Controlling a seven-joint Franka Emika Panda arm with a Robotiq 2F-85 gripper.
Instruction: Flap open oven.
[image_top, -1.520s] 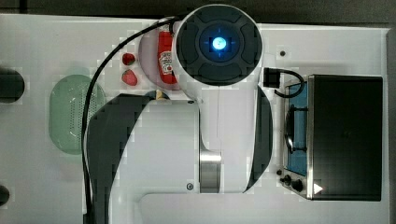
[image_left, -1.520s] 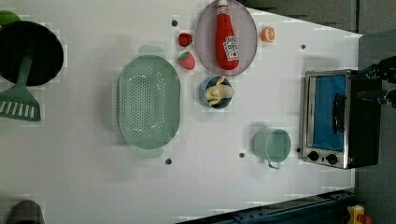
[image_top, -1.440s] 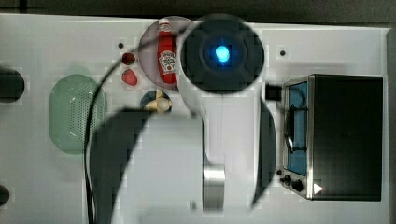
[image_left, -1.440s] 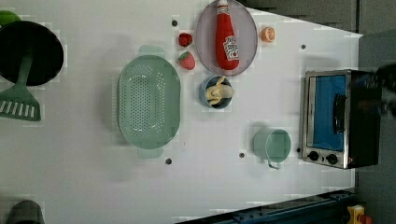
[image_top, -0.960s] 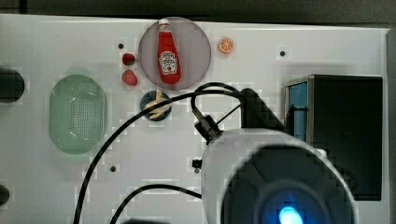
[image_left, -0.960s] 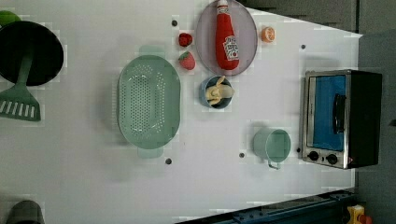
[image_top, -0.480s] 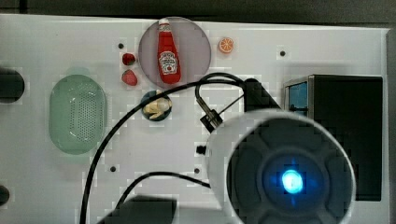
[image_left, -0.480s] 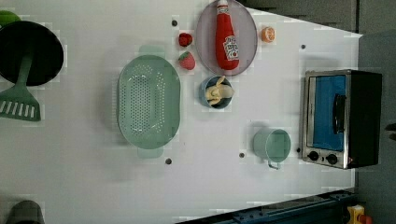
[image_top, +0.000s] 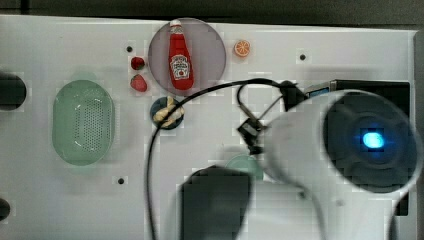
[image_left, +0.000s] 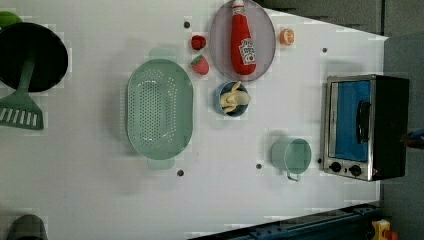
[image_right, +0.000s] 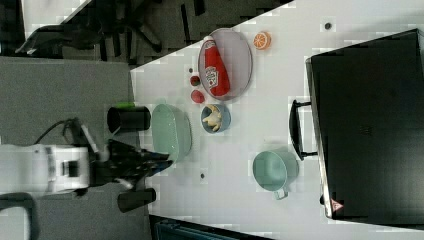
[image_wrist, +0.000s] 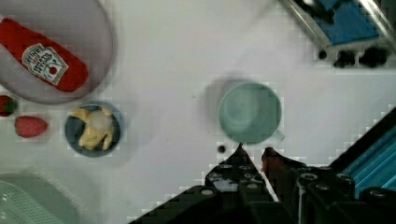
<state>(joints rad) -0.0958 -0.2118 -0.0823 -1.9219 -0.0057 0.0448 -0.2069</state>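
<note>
I see the oven (image_left: 365, 126) standing at the left view's right end of the white counter (image_left: 90, 200), its blue glass door shut, the bar handle (image_left: 363, 121) standing out from the glass and the two black knobs (image_left: 345, 168) beside the door. Taking the oven as my landmark: the teal mug (image_left: 292, 155) sits just beside its front near the knobs, the small blue bowl of banana (image_left: 232, 98) lies farther out from the door, and beyond that the green colander (image_left: 159, 108). The grey plate (image_left: 265, 37) carrying the ketchup bottle (image_left: 241, 38) is well apart from the oven, with an orange slice (image_left: 287, 36) between plate and oven. In the wrist view my claw (image_wrist: 252, 152) hangs over the counter near the mug, its fingertips (image_wrist: 239, 154) drawn close together with a narrow gap and nothing between them.
</note>
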